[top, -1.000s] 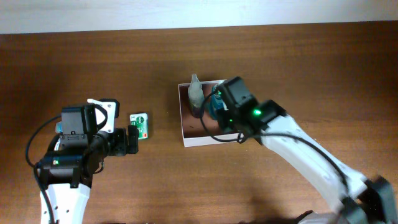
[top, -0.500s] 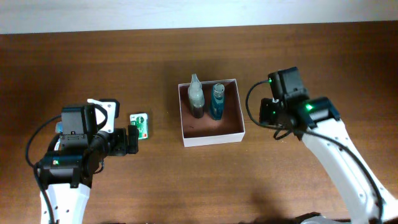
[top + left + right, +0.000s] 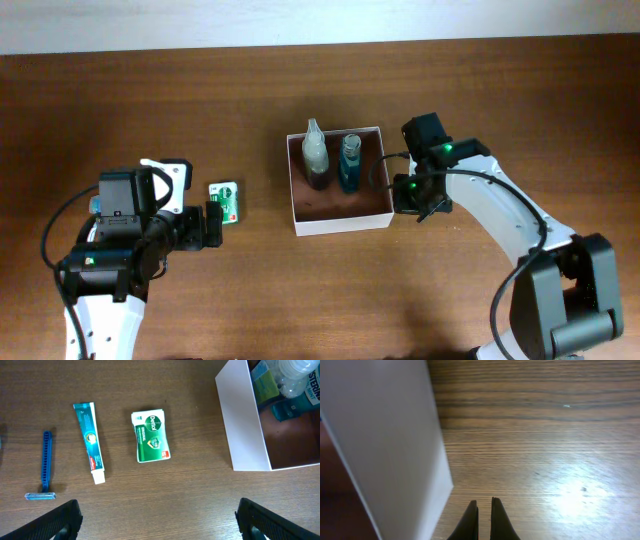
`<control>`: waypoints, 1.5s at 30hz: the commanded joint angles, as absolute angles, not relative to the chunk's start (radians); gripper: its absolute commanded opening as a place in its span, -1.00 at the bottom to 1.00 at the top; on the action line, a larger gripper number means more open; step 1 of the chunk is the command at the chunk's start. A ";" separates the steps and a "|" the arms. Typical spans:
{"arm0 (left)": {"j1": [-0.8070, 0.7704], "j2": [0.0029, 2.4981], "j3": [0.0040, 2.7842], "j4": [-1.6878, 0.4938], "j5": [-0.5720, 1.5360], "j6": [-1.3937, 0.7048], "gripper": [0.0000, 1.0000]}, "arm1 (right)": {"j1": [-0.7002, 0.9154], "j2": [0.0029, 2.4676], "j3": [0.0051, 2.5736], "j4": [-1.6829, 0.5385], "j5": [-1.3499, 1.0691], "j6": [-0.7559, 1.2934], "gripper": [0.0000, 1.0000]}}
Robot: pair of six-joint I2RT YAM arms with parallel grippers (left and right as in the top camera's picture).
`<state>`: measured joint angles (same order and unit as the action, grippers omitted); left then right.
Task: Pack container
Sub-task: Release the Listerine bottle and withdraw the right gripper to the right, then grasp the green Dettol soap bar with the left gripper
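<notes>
Found square, shallow, white-walled container [image 3: 340, 225] with brownish-pink floor mid-desk, nearer the far edge, holding a clear pointed-cap bottle [image 3: 316, 155] and a teal bottle [image 3: 349, 166]. Logged black right gripper [image 3: 483, 510] pinched together on nothing, just beside its right wall; black left gripper [image 3: 160, 520] spread wide near green soap packet [image 3: 150, 436].
</notes>
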<state>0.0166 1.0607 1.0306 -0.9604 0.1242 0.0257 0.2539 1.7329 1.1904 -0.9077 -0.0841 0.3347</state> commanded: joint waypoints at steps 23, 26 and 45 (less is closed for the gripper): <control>0.020 1.063 1.052 -0.958 0.135 0.015 0.99 | 0.234 1.729 1.190 -0.878 -0.222 0.236 -0.88; 0.020 1.063 1.052 -0.955 0.135 0.016 0.99 | 0.192 1.683 1.192 -0.880 -0.135 0.278 -0.90; 0.020 1.385 1.224 -0.902 0.108 0.011 0.99 | 0.130 1.190 1.193 -1.184 0.072 0.262 0.35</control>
<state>0.0166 1.2816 1.1622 -0.9001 0.1165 0.0216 0.1287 1.2259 1.1904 -1.1473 0.0456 0.2653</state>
